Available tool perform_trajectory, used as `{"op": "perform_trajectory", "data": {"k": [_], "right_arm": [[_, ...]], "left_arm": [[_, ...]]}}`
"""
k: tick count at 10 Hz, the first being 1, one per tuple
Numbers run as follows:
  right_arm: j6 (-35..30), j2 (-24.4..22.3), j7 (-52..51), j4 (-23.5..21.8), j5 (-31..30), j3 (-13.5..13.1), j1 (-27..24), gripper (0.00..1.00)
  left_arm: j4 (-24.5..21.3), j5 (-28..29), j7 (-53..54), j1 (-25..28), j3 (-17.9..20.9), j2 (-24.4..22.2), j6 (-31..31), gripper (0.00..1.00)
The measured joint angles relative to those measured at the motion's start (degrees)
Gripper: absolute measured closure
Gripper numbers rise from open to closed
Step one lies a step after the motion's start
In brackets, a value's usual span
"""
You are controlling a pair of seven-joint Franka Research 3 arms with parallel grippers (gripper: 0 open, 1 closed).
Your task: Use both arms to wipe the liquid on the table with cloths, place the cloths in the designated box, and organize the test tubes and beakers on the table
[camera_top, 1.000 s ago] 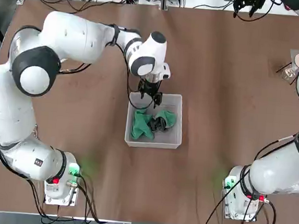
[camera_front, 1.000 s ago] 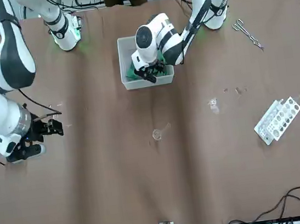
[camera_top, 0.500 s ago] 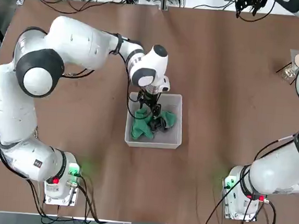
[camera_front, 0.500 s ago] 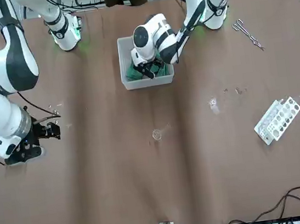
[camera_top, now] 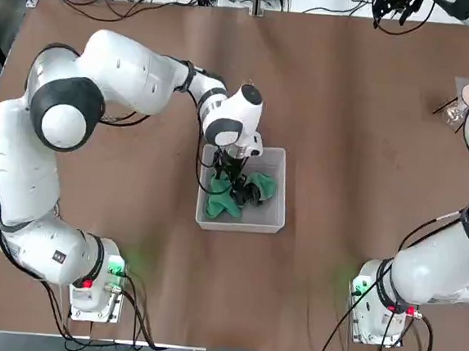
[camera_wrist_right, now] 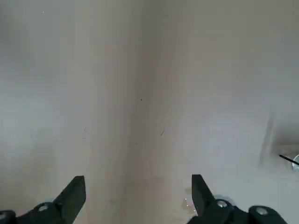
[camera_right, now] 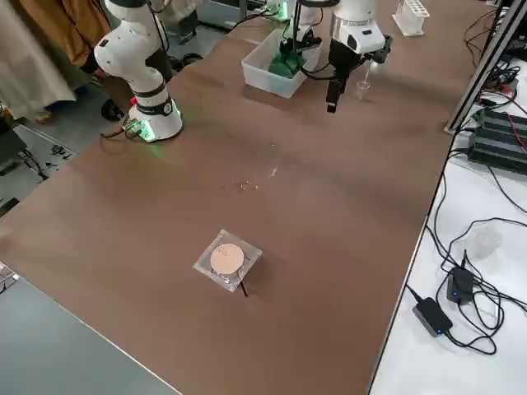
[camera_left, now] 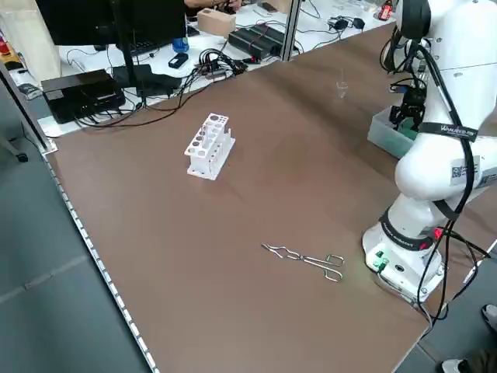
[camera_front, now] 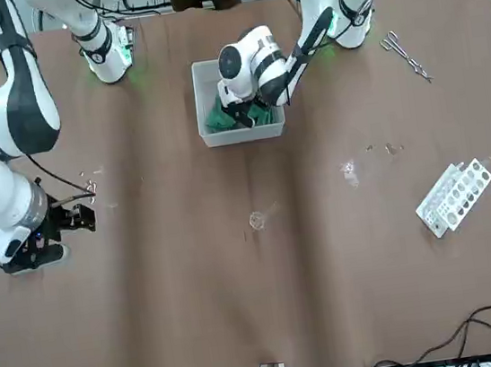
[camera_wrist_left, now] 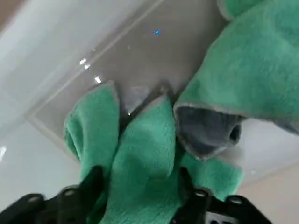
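right gripper (camera_top: 401, 8) cut off (top view's edge)

- Grey floor (camera_left: 54, 272) beside the brown tabletop (camera_left: 233, 295)
- White desk (camera_right: 445, 346) with tangled cables (camera_right: 486, 304)
- Black monitor (camera_left: 85, 19) on a second white desk
- Reflected light on the brown surface

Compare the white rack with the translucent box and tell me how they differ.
The box is larger; the rack is smaller.
The box is open-topped; the rack has round holes.
The box contains cloths, with the left gripper over them; the rack shows no tubes.
Both are pale and sit on the table, over which the right gripper hovers.
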Motion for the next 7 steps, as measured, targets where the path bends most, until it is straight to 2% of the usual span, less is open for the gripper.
{"op": "perform_trajectory", "data": {"k": [1,4,5,7], "right_arm": [[0.05,0.05,0.00,0.00,0.00,0.00,-0.06,0.00],[0.06,0.05,-0.03,0.00,-0.26,0.04,-0.05,0.00],[0.07,0.05,-0.02,0.00,-0.28,0.03,-0.06,0.00],[0.10,0.06,-0.01,0.00,-0.22,0.00,-0.06,0.00]], "left_arm": [[0.02,0.01,-0.34,-0.39,0.00,-0.01,-0.99,0.50],[0.72,0.07,-4.20,-0.58,0.04,-0.45,-1.80,0.93],[1.97,0.08,-6.17,-0.46,0.07,-0.78,-4.28,0.98],[7.66,0.09,-8.78,-0.01,0.20,-2.36,-12.31,0.98]]}}
